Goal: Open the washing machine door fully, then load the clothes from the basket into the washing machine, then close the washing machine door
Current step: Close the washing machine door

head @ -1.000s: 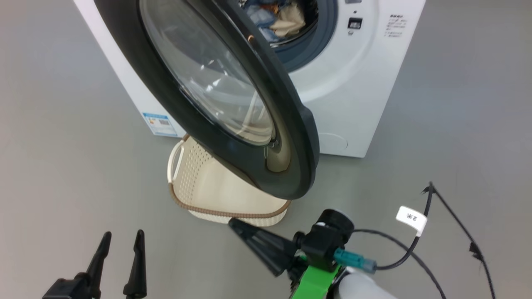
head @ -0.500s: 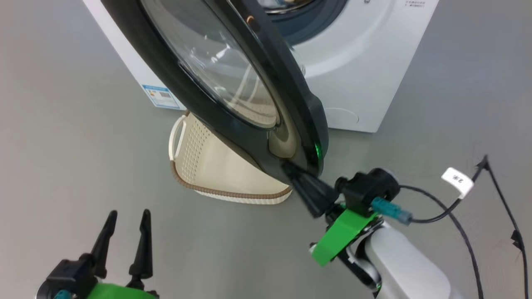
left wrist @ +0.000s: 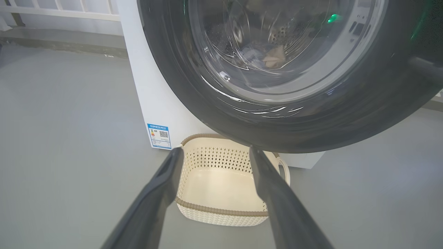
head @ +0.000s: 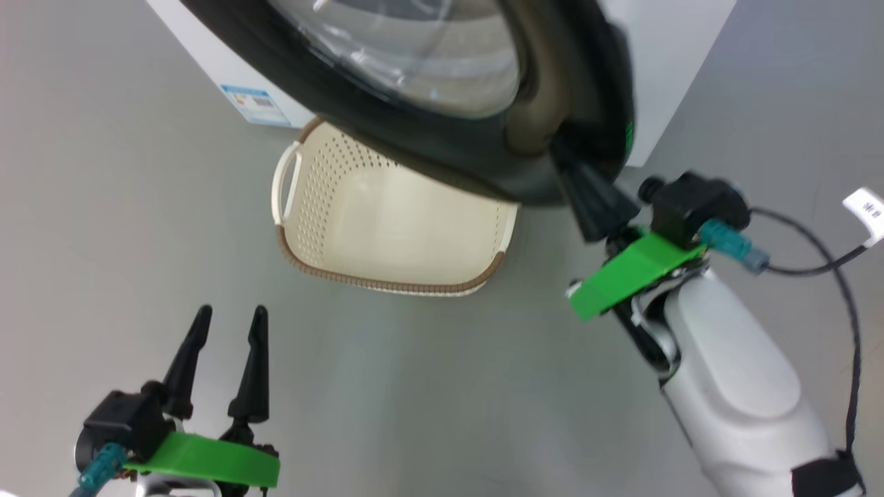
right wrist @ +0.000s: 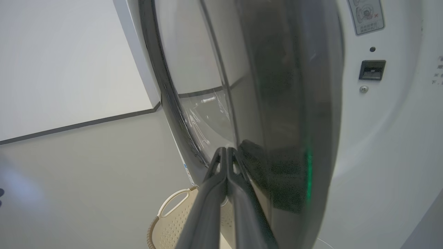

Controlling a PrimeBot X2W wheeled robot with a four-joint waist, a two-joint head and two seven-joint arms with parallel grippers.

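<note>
Head view: clothes loaded, door not yet shut

The basket [head: 400, 228] sits on the floor [head: 103, 207] just in front of the washing machine [head: 680, 62], under the overhanging washing machine door [head: 442, 155]. Its inside is bare. In the left wrist view, the clothes [left wrist: 266, 58] show through the door's glass window [left wrist: 294, 83], lying inside the washing machine's drum [left wrist: 280, 34]. Opening and loading therefore look finished, and only the closing is left.

The door stands at an angle to the washing machine's front. In the right wrist view the latch slot [right wrist: 372, 69] is uncovered, so the door is not latched. The right gripper [head: 563, 159] has its fingers pressed together and holds nothing. Its tips rest against the door's free edge, which I judge to be a push toward the washing machine. The left gripper [head: 231, 312] is spread wide and empty, well out from the washing machine's front and pointing toward the basket.
</note>
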